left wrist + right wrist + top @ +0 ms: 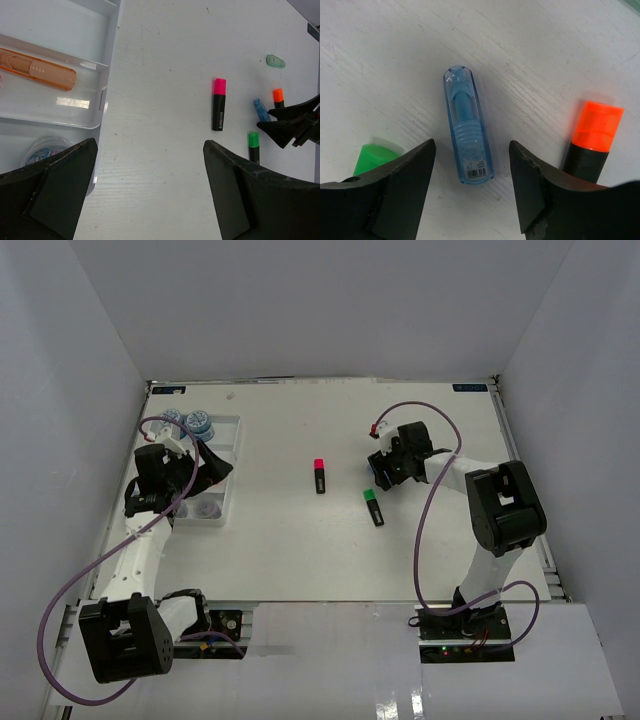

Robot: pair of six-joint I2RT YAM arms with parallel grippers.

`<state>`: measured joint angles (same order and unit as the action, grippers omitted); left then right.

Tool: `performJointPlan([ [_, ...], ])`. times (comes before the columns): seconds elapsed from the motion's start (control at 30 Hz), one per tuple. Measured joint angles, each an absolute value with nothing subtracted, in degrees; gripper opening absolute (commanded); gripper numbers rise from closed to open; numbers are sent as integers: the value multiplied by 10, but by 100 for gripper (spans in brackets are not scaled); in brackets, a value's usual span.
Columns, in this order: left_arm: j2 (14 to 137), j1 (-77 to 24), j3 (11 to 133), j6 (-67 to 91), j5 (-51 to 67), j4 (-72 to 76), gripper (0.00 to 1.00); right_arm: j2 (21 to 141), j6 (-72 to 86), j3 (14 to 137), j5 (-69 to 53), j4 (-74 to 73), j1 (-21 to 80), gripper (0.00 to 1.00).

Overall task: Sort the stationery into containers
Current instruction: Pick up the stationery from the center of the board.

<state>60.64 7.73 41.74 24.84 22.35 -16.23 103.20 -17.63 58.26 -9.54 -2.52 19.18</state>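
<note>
Within right claw [472, 147], blue marker [468, 125]

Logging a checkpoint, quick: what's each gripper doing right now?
Left gripper: open, empty.
Right gripper: open, jaws either side of the blue marker, not gripping.

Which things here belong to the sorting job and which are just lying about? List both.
Job: white tray, pink-capped highlighter, green-capped highlighter, orange-capped highlighter, blue marker, pale green marker, orange marker, jars.
Not the job: purple cables, table.
</note>
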Motion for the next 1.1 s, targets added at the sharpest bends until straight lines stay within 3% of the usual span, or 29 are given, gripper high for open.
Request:
performJointPlan([
  [0.17, 606, 77, 417, 249, 225, -162, 98, 1036, -176, 587, -92, -27, 192, 46],
  [0.37, 606, 66, 417, 249, 236, -151, 98, 1035, -175, 587, -87, -25, 192, 31],
  [0.63, 606, -4, 420, 284, 252, -149, 98, 970, -159, 565, -76, -29, 226, 27],
  [1.1, 640, -232, 466, 425, 154, -110, 97, 792, -74, 501, -62, 52, 452, 28],
])
